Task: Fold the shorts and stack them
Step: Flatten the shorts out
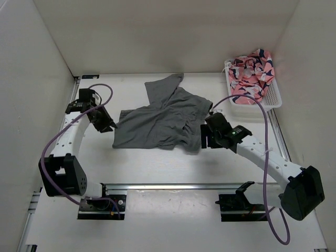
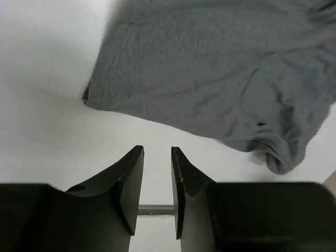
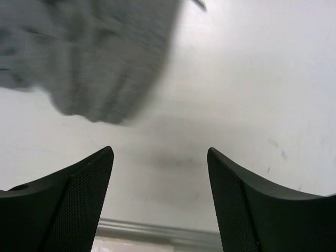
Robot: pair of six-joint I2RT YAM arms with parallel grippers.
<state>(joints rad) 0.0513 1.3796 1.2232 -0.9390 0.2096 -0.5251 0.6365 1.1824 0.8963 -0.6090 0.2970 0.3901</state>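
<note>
The grey shorts [image 1: 160, 121] lie crumpled and partly folded in the middle of the white table, one leg reaching back. My left gripper [image 1: 111, 126] is at their left edge; in the left wrist view [image 2: 157, 149] its jaws stand a narrow gap apart with nothing between, just short of the shorts [image 2: 210, 68]. My right gripper [image 1: 206, 137] is at their near right corner. In the right wrist view [image 3: 160, 149] it is wide open and empty over bare table, with the blurred shorts [image 3: 100, 58] ahead to the left.
A white basket [image 1: 273, 100] at the back right holds pink patterned clothing [image 1: 252, 73]. A metal rail [image 1: 173, 186] runs along the near edge between the arm bases. White walls close in the left, back and right sides.
</note>
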